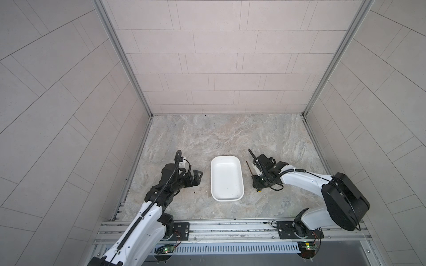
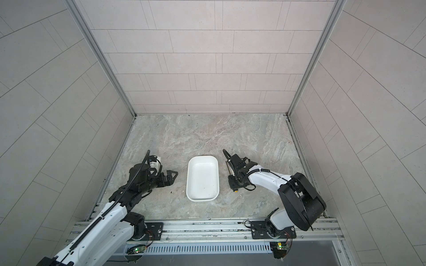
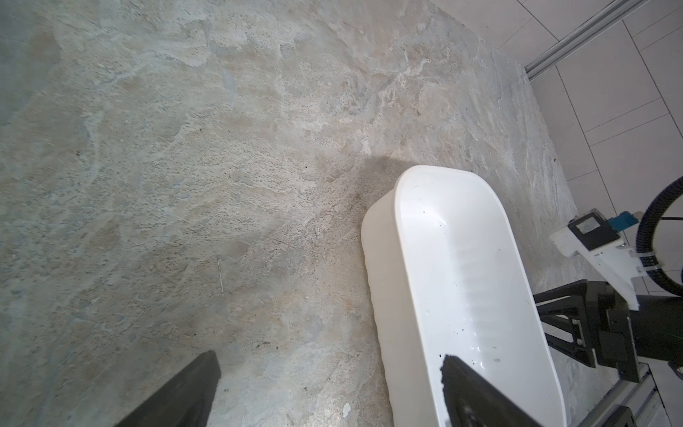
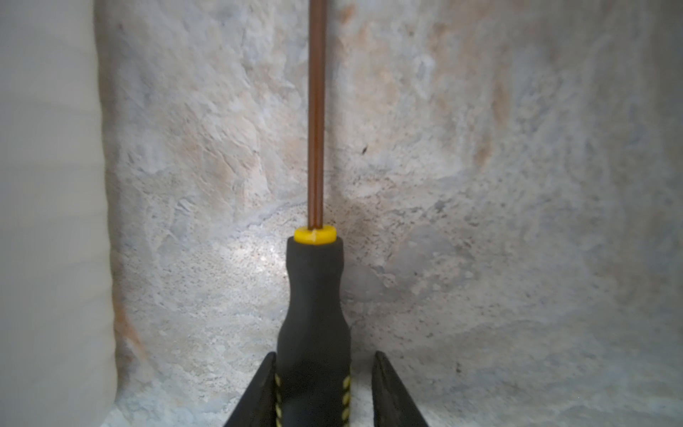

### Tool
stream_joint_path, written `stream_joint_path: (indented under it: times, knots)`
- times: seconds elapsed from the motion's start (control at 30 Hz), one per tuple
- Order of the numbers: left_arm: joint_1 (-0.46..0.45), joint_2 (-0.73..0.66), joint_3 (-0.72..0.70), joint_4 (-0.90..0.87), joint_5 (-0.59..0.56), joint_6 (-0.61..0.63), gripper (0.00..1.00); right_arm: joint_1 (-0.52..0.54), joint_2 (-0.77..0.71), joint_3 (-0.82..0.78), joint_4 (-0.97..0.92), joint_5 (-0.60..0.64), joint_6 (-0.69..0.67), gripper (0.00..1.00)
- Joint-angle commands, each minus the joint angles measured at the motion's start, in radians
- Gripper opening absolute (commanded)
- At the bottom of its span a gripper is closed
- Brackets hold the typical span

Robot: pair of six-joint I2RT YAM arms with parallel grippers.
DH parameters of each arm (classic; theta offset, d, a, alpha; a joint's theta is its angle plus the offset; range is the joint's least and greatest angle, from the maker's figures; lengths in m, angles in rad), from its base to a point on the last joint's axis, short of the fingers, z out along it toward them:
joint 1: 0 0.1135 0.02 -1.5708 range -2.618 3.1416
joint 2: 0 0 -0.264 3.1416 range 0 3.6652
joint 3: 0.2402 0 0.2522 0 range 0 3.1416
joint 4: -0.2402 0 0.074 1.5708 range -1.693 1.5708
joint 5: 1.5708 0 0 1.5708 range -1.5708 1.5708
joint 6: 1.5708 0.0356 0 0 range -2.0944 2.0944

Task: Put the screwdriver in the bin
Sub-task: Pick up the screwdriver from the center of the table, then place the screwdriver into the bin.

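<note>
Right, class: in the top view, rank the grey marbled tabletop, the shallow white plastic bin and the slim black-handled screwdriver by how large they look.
1. grey marbled tabletop, by far the largest
2. shallow white plastic bin
3. slim black-handled screwdriver, the smallest, though the right arm hides much of it

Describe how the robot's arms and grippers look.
The left arm and right arm have white shells, black joints and black corrugated cable conduits. The left gripper and right gripper are black, with tapering wedge-shaped fingers.
</note>
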Motion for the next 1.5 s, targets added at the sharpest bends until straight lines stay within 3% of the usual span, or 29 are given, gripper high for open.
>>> stream_joint_path:
  times: [0.0,0.17,0.2,0.43,0.6,0.9,1.17,1.33,1.47]
  knots:
    - [-0.004,-0.013,-0.012,-0.001,0.007,0.001,1.00,0.008,0.013,0.002,-0.009,0.012,0.012,0.29]
    - [-0.004,-0.020,-0.012,-0.005,0.008,0.001,1.00,0.006,0.007,0.004,-0.019,0.007,0.012,0.02]
    - [-0.004,-0.021,-0.014,-0.005,0.010,0.002,1.00,0.007,0.003,0.002,-0.020,0.004,0.015,0.00]
    - [-0.004,-0.028,-0.014,-0.006,0.008,0.004,1.00,-0.030,-0.060,0.042,-0.080,-0.070,0.031,0.00]
    - [-0.004,-0.028,-0.014,-0.007,0.008,0.004,1.00,-0.054,-0.192,0.122,-0.200,-0.044,0.076,0.00]
    - [-0.004,-0.024,-0.014,-0.005,0.001,0.001,1.00,-0.041,-0.437,0.209,-0.196,-0.080,0.270,0.00]
    - [-0.004,-0.022,-0.014,-0.003,0.002,0.002,1.00,0.157,-0.457,0.162,-0.065,-0.012,0.477,0.00]
    - [-0.004,-0.021,-0.013,-0.001,0.001,0.004,1.00,0.319,-0.337,0.221,-0.067,0.135,0.531,0.00]
    - [-0.004,-0.021,-0.014,-0.003,0.002,0.004,1.00,0.376,-0.220,0.259,-0.064,0.159,0.550,0.00]
